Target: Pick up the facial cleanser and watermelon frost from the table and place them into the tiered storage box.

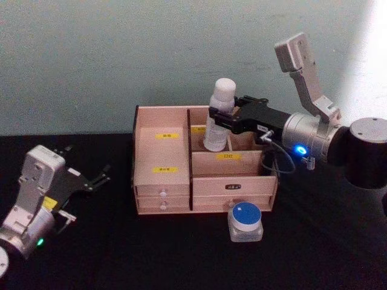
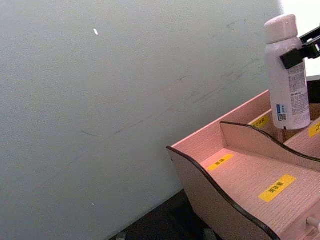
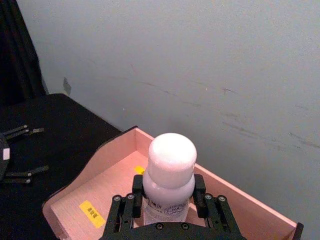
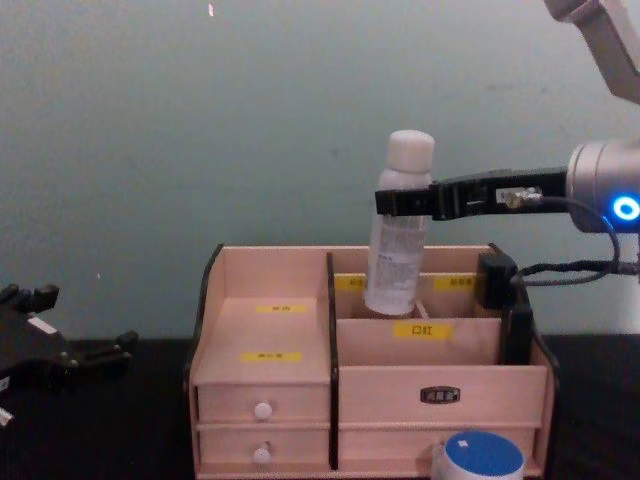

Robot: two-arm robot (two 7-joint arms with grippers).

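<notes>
One whole watermelon frost [image 1: 245, 220], head view

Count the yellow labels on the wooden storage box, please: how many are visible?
5. On the tiered storage box, the left steps carry two labels; two sit at the back right, flanking the facial cleanser; one marks the middle-right wall. The cleanser may hide more.

Colours as I log them.
I read the facial cleanser [image 1: 220, 115] white, pale label [image 2: 295, 97] dark-printed; watermelon frost [image 1: 245, 228] translucent whitish, lid [image 1: 245, 213] bright blue; tiered storage box [image 1: 160, 130] light wood, dark edges, yellow labels [image 1: 164, 170], white knobs [image 1: 162, 193]; table [image 1: 121, 254] black.
</notes>
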